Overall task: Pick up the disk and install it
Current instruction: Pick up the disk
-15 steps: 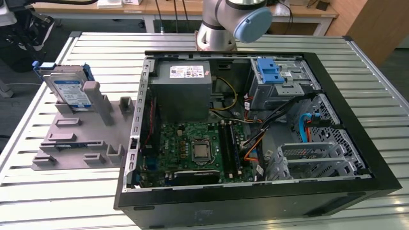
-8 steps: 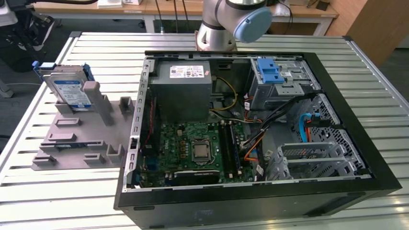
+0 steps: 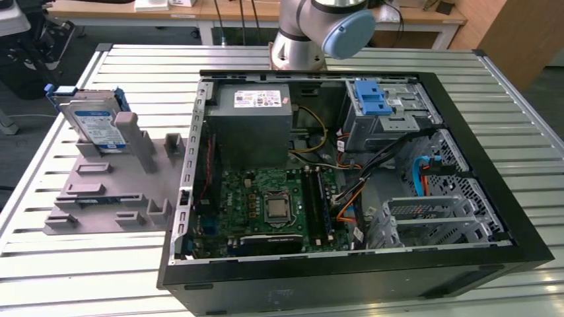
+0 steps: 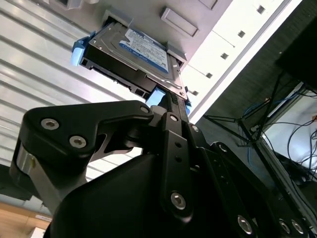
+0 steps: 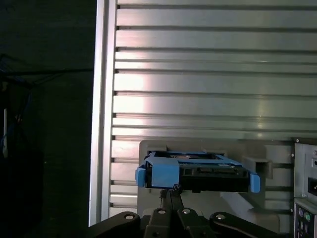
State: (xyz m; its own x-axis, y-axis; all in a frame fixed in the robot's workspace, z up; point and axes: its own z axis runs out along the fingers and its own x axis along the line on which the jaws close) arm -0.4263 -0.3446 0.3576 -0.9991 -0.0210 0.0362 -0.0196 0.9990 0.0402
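The flat silver disk (image 3: 92, 122) with a blue-and-white label and blue plastic carrier frame stood on edge in a grey plastic holder (image 3: 105, 191) at the upper left of the exterior view. The holder sat on the ribbed metal tabletop (image 3: 88, 264), beside the open black computer case (image 3: 352, 284). In both wrist views the black hand (image 5: 171, 190) (image 4: 171, 101) had its fingers right up at the disk's blue carrier frame.

One disk (image 3: 95, 125) and one grey holder (image 3: 97, 198) are counted in the exterior view at nine o'clock of one open computer case (image 3: 352, 277), all on one table (image 3: 70, 277). Inside the case, one power supply (image 3: 251, 122), one motherboard (image 3: 264, 205) and one blue latch (image 3: 372, 98) are counted. One robot arm (image 3: 317, 26) is counted at twelve o'clock.
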